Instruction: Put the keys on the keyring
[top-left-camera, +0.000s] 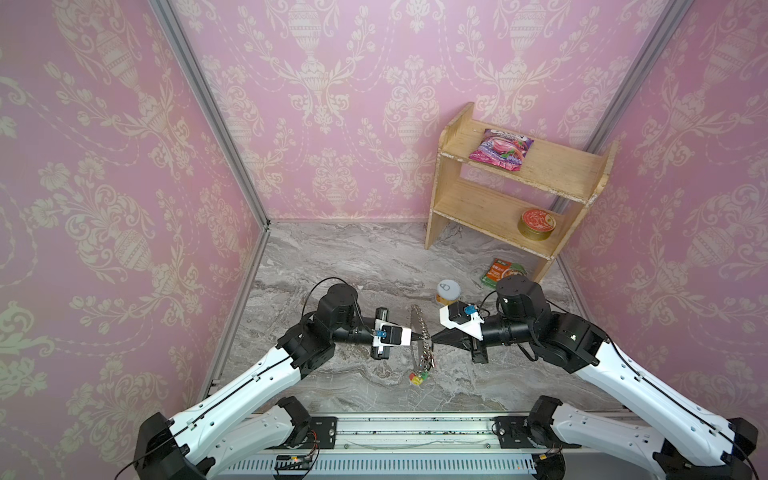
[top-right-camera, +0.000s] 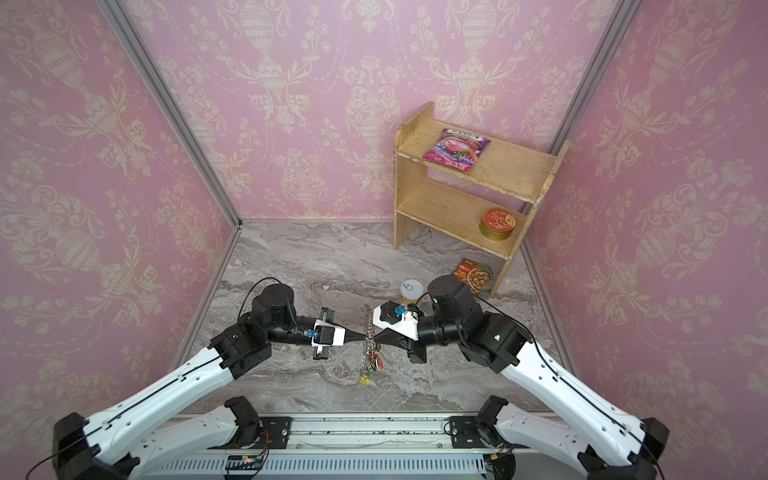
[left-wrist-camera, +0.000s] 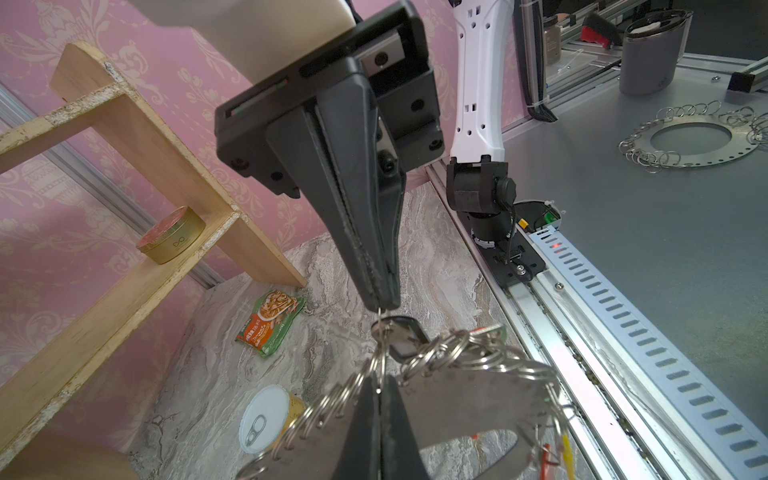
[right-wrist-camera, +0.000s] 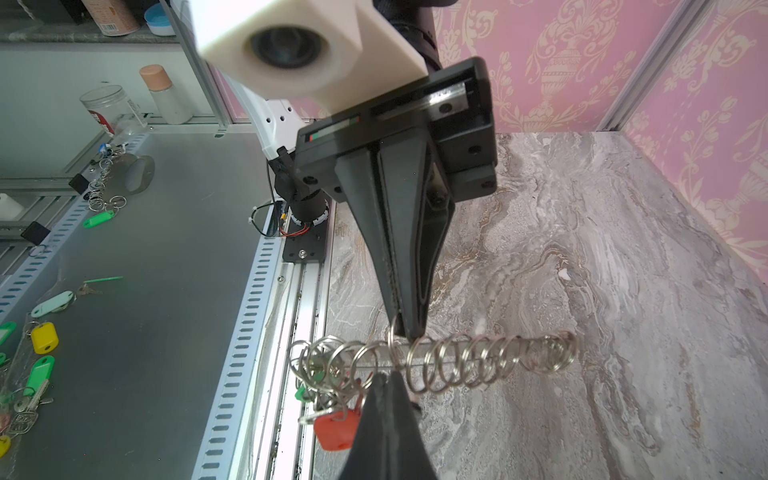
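Keyring (left-wrist-camera: 457, 399) is gripped by my left end effector (left-wrist-camera: 380, 380), shut on its flat plate, while my right end effector (left-wrist-camera: 380, 301) pinches a small split ring (left-wrist-camera: 375, 328) at its tip carrying the black key (left-wrist-camera: 405, 338), so I judge threading nearly done, only release left.

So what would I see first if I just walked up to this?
The left gripper and right gripper meeting nose to nose in the middle, both pinching the shiny keyring between them. Then the pink wallpaper all round, and the wooden shelf in the far right corner.
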